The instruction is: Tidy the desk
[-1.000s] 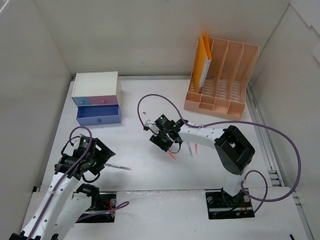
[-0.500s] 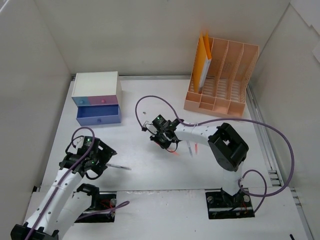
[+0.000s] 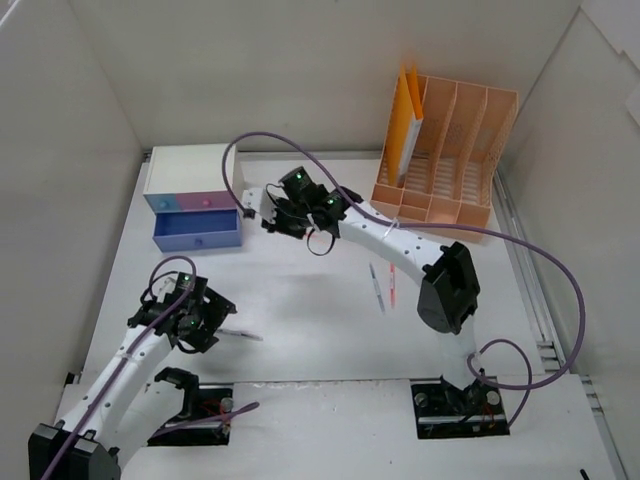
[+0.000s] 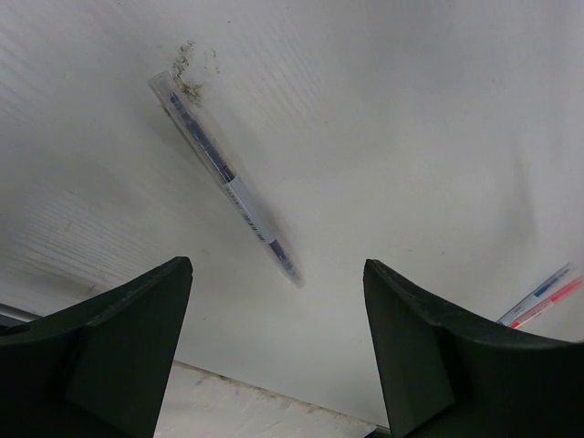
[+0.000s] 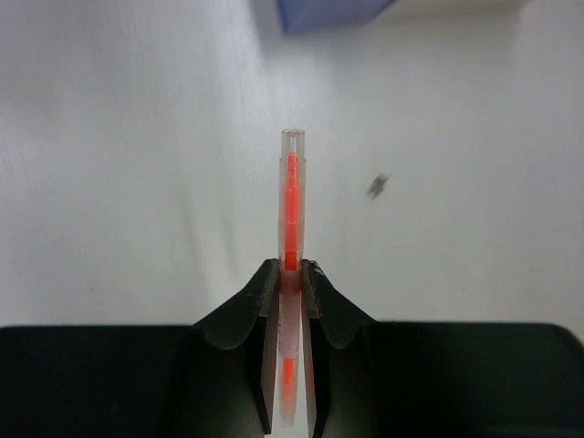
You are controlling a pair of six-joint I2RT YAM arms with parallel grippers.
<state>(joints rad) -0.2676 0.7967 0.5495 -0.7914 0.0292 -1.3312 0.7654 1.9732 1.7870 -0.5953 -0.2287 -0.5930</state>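
- Between the right gripper's (image 5: 290,274) pressed-together fingers sits a red pen (image 5: 291,182), pinched near its middle, its clear barrel jutting straight ahead of the fingertips.
- A second ago this gripper was low over the loose pens mid-desk, jaws part open. It has since closed, lifted and swung off to the far left, so one pen has left the surface.
- Just ahead of its fingertips now lies the open blue drawer (image 3: 197,232) of the small drawer box (image 3: 192,170). That suggests the pen is bound for it, with only lining up and letting go left for this item.
- Behind that gripper, two pens remain side by side: a clear-barrelled pen (image 3: 376,288) and another red-marked pen (image 3: 392,285).
- Below the left gripper (image 4: 276,269), whose jaws are spread wide and holding nothing, a blue pen (image 4: 228,182) lies slantwise on the surface. This arm has barely shifted.
- Under both hands stretches the desk (image 3: 300,340), a broad, flat, matte white top walled by tall white panels. It is plain except for a few small dark specks, one beside the blue pen's far end.
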